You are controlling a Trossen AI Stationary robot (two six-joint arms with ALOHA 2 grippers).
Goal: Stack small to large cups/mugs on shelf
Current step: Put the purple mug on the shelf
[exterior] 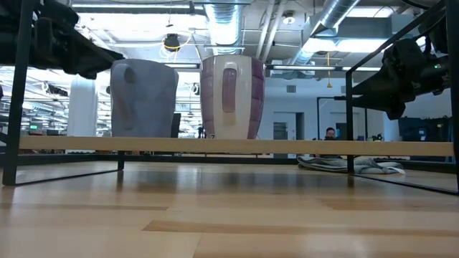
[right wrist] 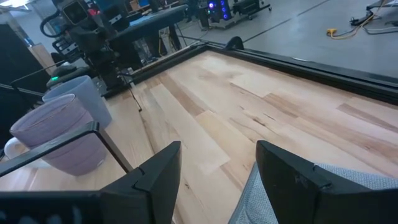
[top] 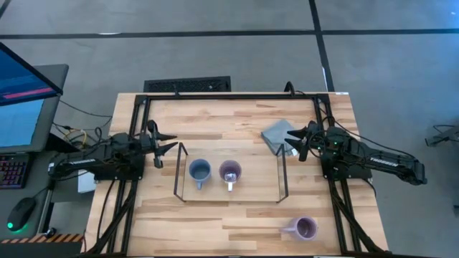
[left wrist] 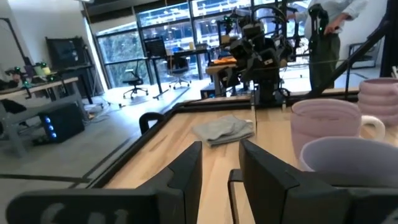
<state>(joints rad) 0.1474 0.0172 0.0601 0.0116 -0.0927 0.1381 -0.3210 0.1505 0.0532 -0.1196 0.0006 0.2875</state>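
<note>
A blue-grey mug (top: 199,172) and a lavender mug (top: 230,173) stand side by side on the wood board of the low shelf (top: 254,183), upright on their bases; in the low view they are the blue-grey mug (exterior: 143,98) and the lavender mug (exterior: 232,96). A second lavender mug (top: 305,228) stands on the table near its near right corner. My left gripper (top: 166,142) hovers open left of the shelf. My right gripper (top: 294,142) hovers open right of the shelf, above the folded grey cloth (top: 276,134).
A folded grey cloth (right wrist: 273,199) lies on the table under my right gripper, at the shelf's far right. The shelf's thin black wire end frames (top: 178,172) stand at both ends. A black metal frame (top: 229,96) borders the table. Bare wood lies along the near edge.
</note>
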